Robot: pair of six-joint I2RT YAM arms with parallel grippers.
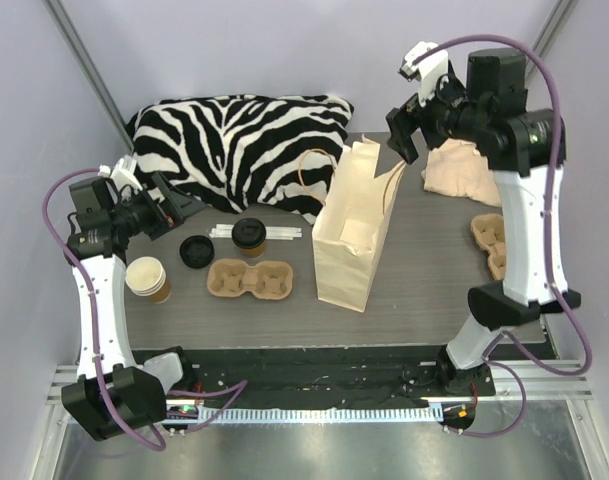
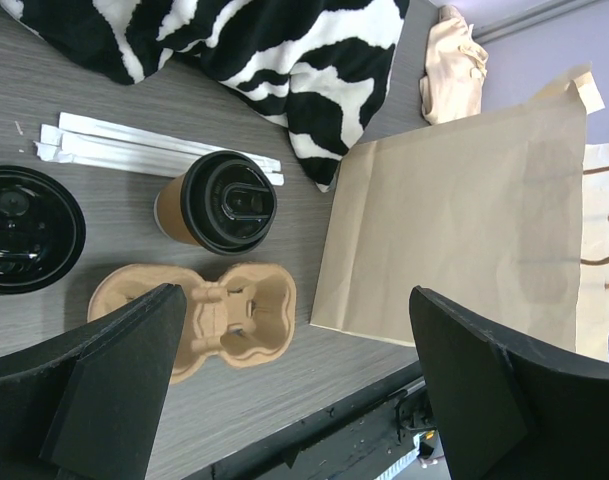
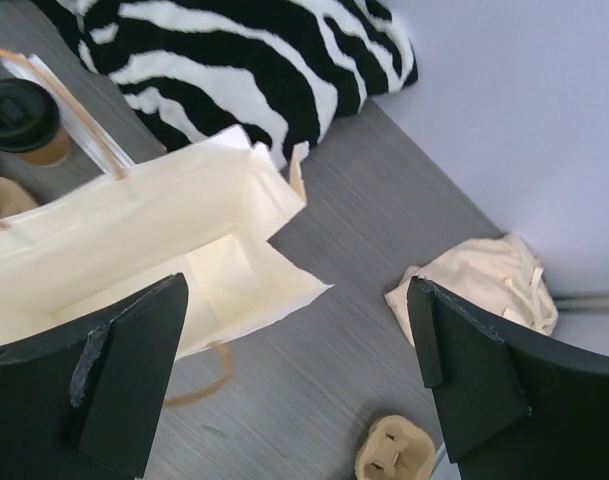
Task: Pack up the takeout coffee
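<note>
The takeout coffee [image 1: 250,236], a brown paper cup with a black lid on it, stands on the table just behind a pulp cup carrier [image 1: 250,280]. It also shows in the left wrist view [image 2: 224,205] and at the left edge of the right wrist view [image 3: 22,122]. My left gripper [image 1: 177,211] hovers open to the cup's left, empty [image 2: 296,330]. An open paper bag [image 1: 349,235] stands upright in the middle. My right gripper [image 1: 404,132] hangs open and empty above the bag's far right corner [image 3: 296,300], the bag's mouth [image 3: 134,235] below its left finger.
A brown cup with a white top [image 1: 147,278] and a loose black lid [image 1: 196,251] sit at the left. Wrapped straws [image 1: 274,232] lie behind the coffee. A zebra pillow [image 1: 234,140] fills the back left. A beige cloth [image 1: 462,172] and second carrier [image 1: 492,242] lie at the right.
</note>
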